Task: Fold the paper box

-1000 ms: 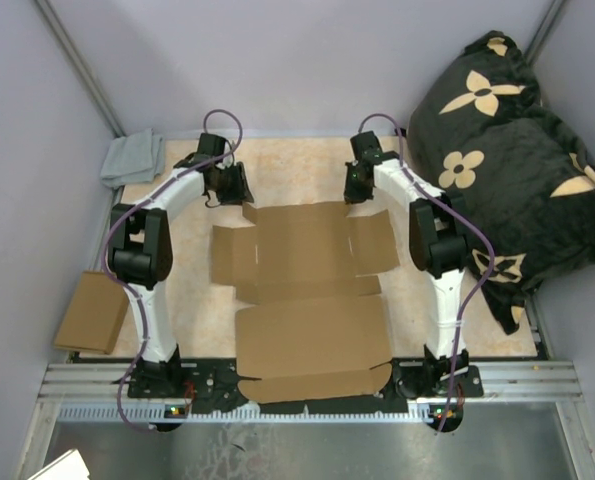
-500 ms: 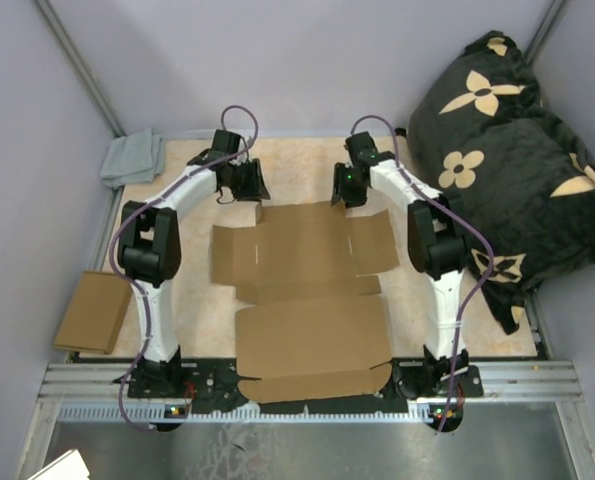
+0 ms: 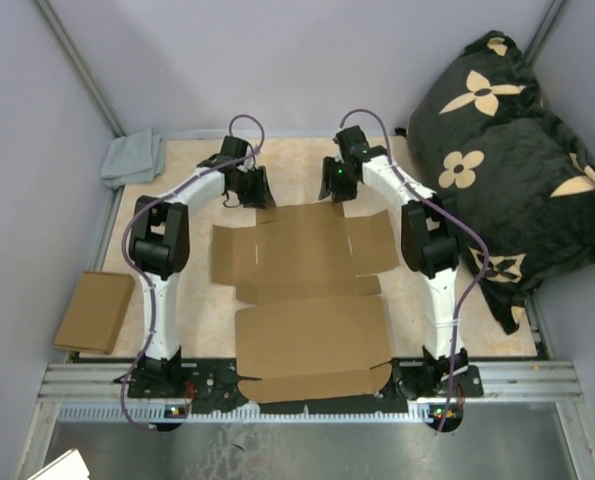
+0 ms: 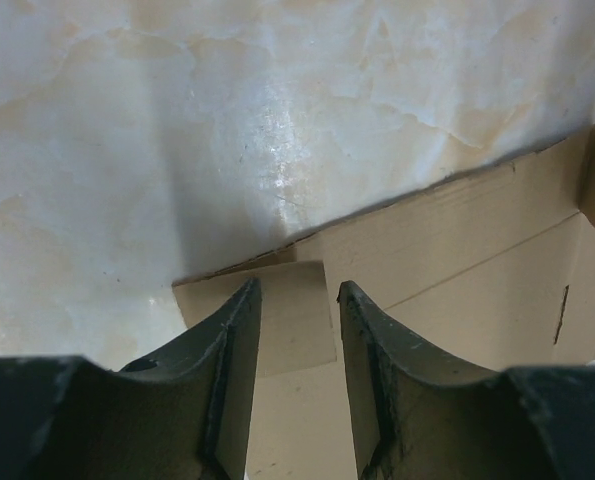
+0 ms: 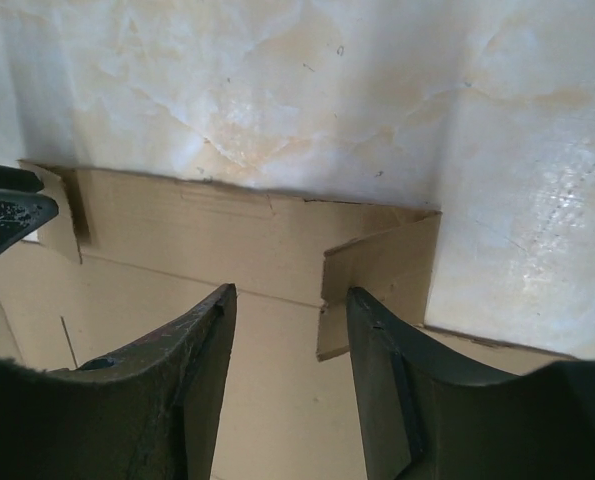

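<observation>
The paper box lies flat and unfolded in the middle of the table, flaps spread out. Both grippers hover at its far edge. In the top view my left gripper is over the far left corner and my right gripper over the far right corner. The left wrist view shows the left gripper open above a small corner flap, gripping nothing. In the right wrist view the right gripper is open over the panel, beside a slightly raised tab.
A smaller brown cardboard rectangle lies off the table's left side. A grey cloth sits at the far left corner. A black flowered cushion fills the right side. The marbled tabletop shows beyond the box.
Both grippers have moved inward along the box's far edge, toward each other. The right gripper has gone from shut to open.
</observation>
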`<state>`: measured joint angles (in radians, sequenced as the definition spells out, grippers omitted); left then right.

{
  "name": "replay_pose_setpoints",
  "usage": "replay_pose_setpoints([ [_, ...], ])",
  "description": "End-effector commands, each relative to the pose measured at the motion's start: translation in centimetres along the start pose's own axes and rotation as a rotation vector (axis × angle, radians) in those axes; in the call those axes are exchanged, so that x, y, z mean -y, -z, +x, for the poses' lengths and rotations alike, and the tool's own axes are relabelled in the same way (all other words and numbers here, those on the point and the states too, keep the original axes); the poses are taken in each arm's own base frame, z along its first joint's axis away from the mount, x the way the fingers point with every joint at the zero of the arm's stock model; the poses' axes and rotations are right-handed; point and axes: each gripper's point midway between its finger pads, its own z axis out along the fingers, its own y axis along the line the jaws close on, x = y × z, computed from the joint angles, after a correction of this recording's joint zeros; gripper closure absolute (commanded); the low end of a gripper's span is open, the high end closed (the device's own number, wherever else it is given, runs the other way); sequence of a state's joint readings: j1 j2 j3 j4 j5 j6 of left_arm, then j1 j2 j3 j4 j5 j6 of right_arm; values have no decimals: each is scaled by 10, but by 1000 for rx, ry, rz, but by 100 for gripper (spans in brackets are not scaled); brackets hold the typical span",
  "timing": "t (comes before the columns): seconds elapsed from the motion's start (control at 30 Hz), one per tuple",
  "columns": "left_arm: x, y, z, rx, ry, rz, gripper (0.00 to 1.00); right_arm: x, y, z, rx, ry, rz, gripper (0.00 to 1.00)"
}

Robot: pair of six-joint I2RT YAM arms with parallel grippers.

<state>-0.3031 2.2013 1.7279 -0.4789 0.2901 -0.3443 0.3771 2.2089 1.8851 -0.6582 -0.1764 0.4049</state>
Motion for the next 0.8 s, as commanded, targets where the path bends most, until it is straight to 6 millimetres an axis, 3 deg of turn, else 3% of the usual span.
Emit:
replay_pose_setpoints([
  [0.0, 8, -9, 1, -17, 14, 36, 56, -6, -17, 11, -39, 6, -16, 51],
  [0.13, 6, -14, 2, -22, 16, 34, 56, -4, -27, 19, -67, -7, -16, 51],
  [0.3, 4, -23, -6, -16, 11, 33, 56, -3, -38, 16, -75, -14, -7, 51],
  [0.53, 6, -34, -37, 21, 5, 34, 56, -7, -49, -4, -64, -26, 5, 51],
  [0.63, 7, -21, -60, 67, 3, 36, 56, -10, -44, -16, -30, -27, 7, 51],
  [0.77, 2, 16, -77, 126, -15, 6, 51, -12, -10, -36, 64, -14, 39, 50],
])
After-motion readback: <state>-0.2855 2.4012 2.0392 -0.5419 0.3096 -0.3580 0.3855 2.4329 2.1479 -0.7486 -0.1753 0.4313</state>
